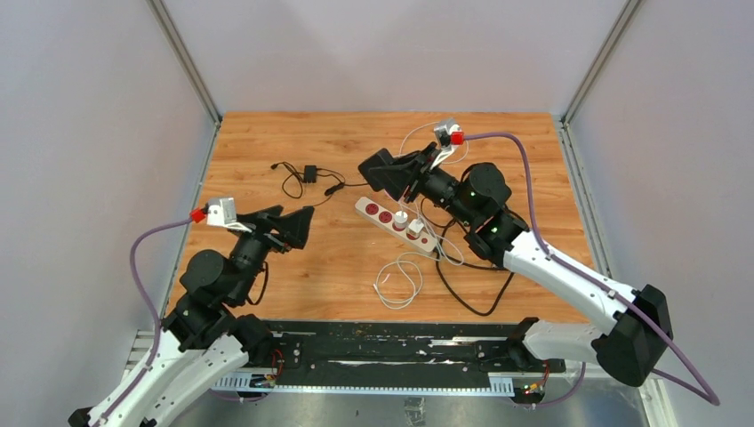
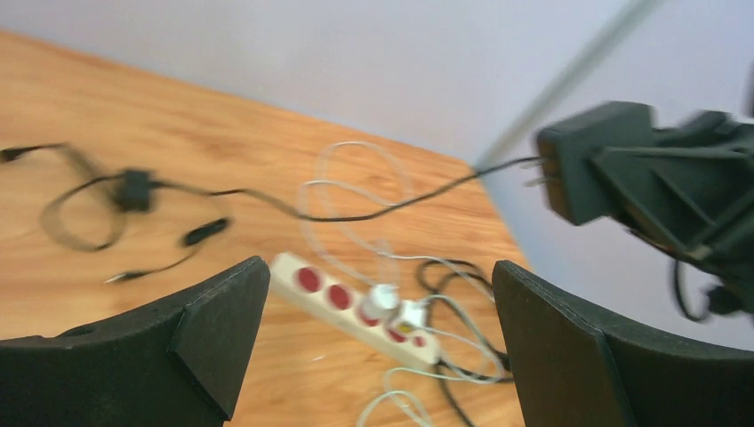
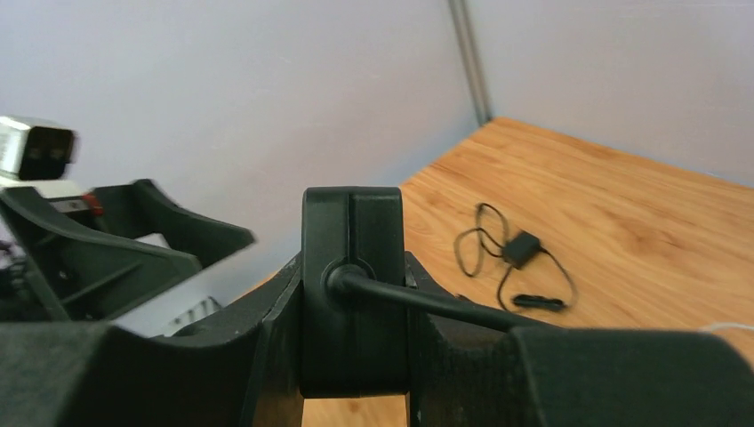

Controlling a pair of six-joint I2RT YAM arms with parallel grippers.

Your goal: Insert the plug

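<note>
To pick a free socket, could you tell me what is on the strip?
Two white plugs, one round, one square, sit in the strip. Three red sockets are bare; those under the plugs are hidden.

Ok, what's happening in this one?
The right tool is shut on a black plug, raised in the air near the strip. The left tool is open and empty, off to the strip's left. The black plug isn't in a socket yet; two white plugs are.

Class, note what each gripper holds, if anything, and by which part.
Right gripper: black plug, clamped by the sides of its body. Left gripper: open, holding nothing.
</note>
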